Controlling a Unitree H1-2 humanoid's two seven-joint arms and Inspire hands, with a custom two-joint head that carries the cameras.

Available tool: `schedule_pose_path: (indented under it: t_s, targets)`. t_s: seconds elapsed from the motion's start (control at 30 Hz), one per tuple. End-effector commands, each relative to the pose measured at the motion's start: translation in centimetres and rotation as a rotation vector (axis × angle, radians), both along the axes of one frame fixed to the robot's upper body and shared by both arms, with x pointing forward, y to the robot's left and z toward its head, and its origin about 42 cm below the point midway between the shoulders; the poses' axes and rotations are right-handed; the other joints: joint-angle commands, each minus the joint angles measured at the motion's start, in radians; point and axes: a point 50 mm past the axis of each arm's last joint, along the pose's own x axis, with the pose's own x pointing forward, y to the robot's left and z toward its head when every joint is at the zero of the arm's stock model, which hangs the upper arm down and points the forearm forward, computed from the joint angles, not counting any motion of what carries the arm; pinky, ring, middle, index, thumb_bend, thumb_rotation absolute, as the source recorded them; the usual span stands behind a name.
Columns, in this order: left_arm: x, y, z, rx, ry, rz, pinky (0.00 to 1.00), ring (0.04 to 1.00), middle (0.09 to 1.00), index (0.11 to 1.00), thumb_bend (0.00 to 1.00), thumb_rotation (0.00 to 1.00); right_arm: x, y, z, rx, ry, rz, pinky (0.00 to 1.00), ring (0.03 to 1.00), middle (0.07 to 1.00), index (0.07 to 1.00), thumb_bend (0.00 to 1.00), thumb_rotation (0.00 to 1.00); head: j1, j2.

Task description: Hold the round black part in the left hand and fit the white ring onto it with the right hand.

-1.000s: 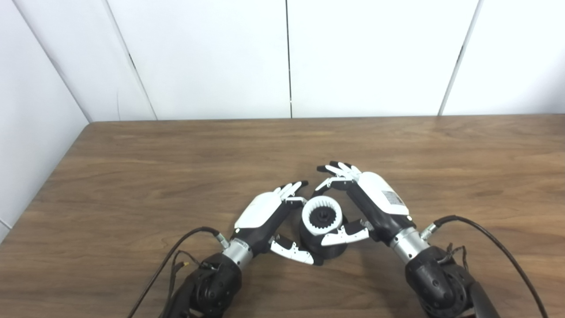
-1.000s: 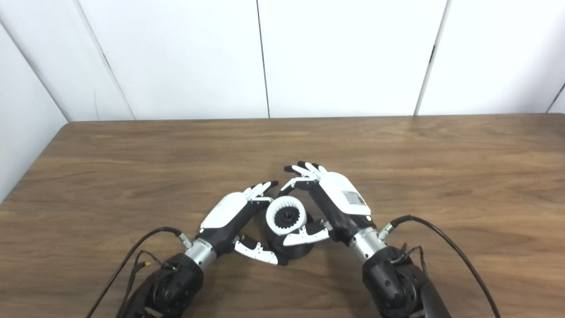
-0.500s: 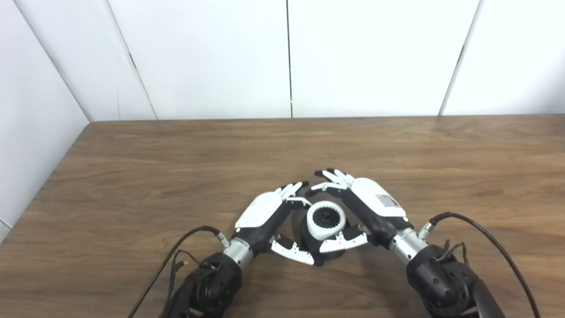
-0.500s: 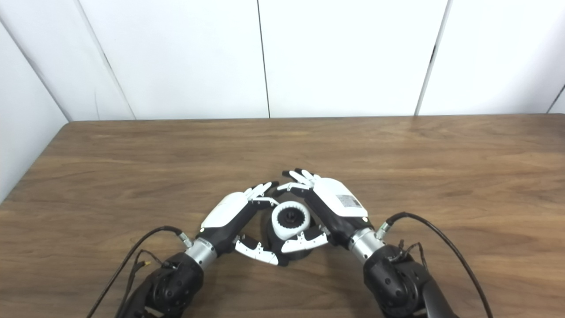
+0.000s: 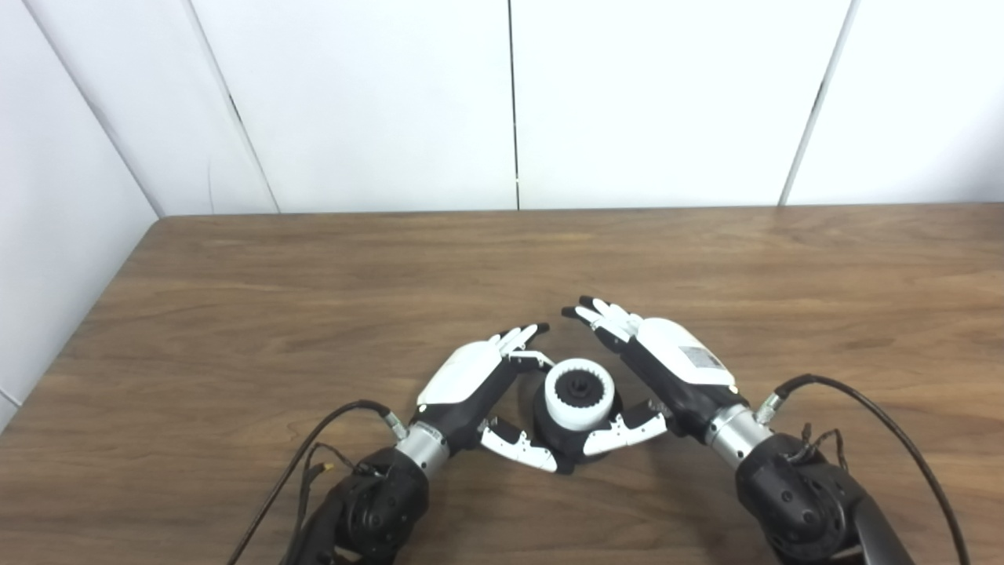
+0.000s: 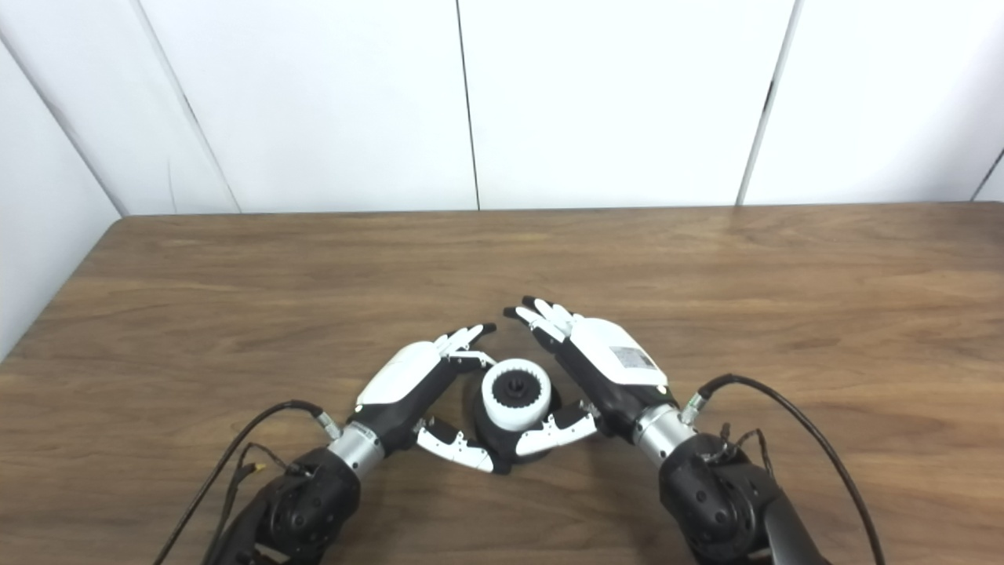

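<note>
The round black part (image 5: 569,449) stands on the wooden table (image 5: 235,314) between my two hands. The white toothed ring (image 5: 580,416) sits on top of it, level, with the black hub showing in its middle. My left hand (image 5: 471,377) cups the part from the left, with one bent finger against its far side and the thumb against its front; the other fingers stay straight. My right hand (image 5: 671,357) is open to the right of the ring, its fingers stretched out past it and the thumb lying low in front of the black part.
A black cable (image 5: 314,439) loops from my left wrist, another cable (image 5: 878,408) from my right. The table's left edge (image 5: 78,329) runs diagonally beside a white wall; white panels stand behind the far edge.
The right hand lowered the white ring onto the black part, then straightened its fingers off it and drew slightly right. The left hand has held still.
</note>
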Motion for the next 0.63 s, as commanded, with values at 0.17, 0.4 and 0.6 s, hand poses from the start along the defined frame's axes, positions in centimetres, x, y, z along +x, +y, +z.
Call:
schedule_pose_path:
  t_s: [0.17, 0.4, 0.6]
  targets:
    - [0.5, 0.2, 2.0, -0.019, -0.074, -0.004, 1.00, 1.000, 1.000, 0.622, 0.97, 0.35, 0.6, -2.2, 2.6, -0.064, -0.022, -0.010, 0.98, 1.000, 1.000, 1.000, 1.00, 0.42, -0.002, 0.001]
    - [0.6, 0.3, 2.0, -0.019, -0.070, -0.002, 1.00, 1.000, 1.000, 0.623, 0.97, 0.35, 0.2, -4.4, 2.1, -0.081, 0.015, -0.031, 0.98, 1.000, 1.000, 1.000, 1.00, 0.42, -0.006, 0.001]
    - [0.7, 0.4, 2.0, -0.016, -0.069, 0.001, 1.00, 1.000, 1.000, 0.621, 0.98, 0.35, 0.1, -5.8, 1.8, -0.107, 0.048, -0.050, 1.00, 1.000, 1.000, 1.000, 1.00, 0.40, -0.005, 0.002]
